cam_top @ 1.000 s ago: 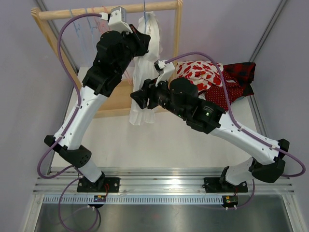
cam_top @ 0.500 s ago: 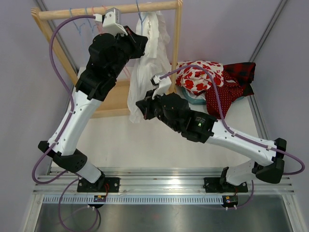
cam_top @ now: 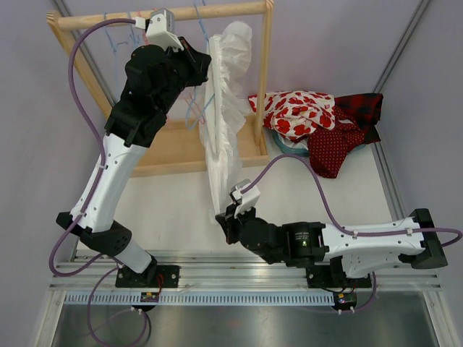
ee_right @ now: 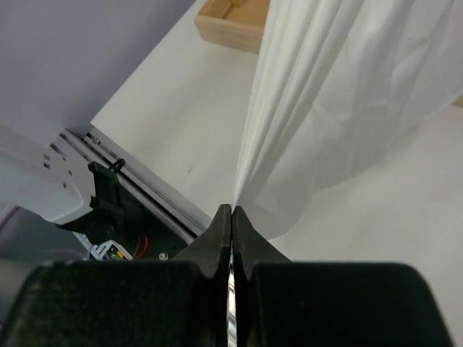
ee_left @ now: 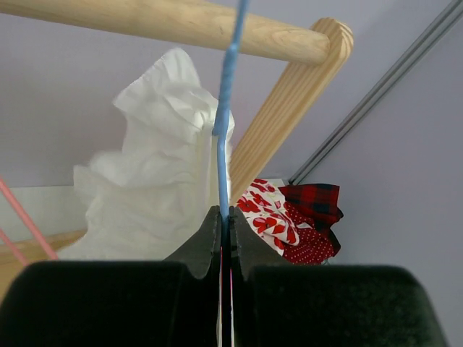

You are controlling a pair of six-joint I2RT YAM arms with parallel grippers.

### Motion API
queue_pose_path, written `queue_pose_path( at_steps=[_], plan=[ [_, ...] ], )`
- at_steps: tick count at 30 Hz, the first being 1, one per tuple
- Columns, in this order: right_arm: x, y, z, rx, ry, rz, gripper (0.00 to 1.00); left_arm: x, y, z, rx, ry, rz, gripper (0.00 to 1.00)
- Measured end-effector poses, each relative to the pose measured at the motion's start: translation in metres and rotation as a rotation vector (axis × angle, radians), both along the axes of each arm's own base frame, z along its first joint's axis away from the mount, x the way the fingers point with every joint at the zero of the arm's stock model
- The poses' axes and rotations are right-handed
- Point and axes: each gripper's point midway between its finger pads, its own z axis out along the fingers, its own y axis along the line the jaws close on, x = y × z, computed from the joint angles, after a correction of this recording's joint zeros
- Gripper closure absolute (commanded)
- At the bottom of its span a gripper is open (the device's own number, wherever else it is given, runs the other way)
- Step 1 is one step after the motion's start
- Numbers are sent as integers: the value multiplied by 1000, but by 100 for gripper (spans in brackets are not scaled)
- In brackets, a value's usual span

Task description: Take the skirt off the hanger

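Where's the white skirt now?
In the top view, the white fabric skirt stretches from the wooden rail down to the jaws of the right gripper, left of the red clothes pile.

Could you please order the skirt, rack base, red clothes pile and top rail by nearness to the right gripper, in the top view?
1. skirt: hem pinched by the right gripper.
2. rack base: just beyond, left.
3. red clothes pile: back right.
4. top rail: farthest back.
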Motion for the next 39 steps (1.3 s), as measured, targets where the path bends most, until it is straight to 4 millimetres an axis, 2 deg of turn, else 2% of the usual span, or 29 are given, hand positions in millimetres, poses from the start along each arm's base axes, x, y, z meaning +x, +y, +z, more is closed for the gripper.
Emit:
queue_pose_path(
  at_steps=[2, 4, 10, 12, 15, 19, 21, 23, 26, 28, 29, 31, 34, 36, 39],
  plan=[
    [-6, -2, -12, -24, 7, -13, 100, 1, 7, 0, 5, 8, 12, 100],
    [-3, -5, -15, -27, 7, -47, 100, 2, 9, -5, 15, 25, 9, 100],
    [14, -12, -6, -61, -57, -119, 100, -9, 2, -17, 31, 67, -65, 100],
    [31, -10, 7, -79, -80, -142, 100, -22, -2, -25, 43, 87, -116, 100],
    [80, -18, 38, -80, -117, -219, 100, -55, -4, -41, 84, 129, -186, 100],
    [150, -46, 86, -95, -189, -349, 100, -113, 1, -68, 144, 197, -278, 100],
    [177, -62, 105, -114, -216, -394, 100, -132, 10, -78, 155, 211, -292, 100],
    [201, -85, 116, -132, -222, -424, 100, -152, 25, -95, 171, 238, -291, 100],
    [233, -135, 129, -137, -216, -507, 100, -174, 45, -111, 186, 258, -278, 100],
    [247, -174, 142, -144, -215, -574, 100, -183, 54, -116, 186, 256, -268, 100],
    [250, -185, 153, -142, -226, -592, 100, -187, 57, -118, 185, 254, -266, 100],
    [256, -211, 192, -120, -273, -639, 100, -193, 62, -122, 181, 255, -262, 100],
    [265, -244, 265, -39, -382, -695, 100, -197, 65, -126, 177, 256, -262, 100],
    [276, -280, 307, 8, -455, -765, 100, -197, 65, -128, 181, 260, -262, 100],
    [297, -338, 339, 59, -519, -894, 100, -194, 63, -134, 190, 269, -262, 100]
  ],
)
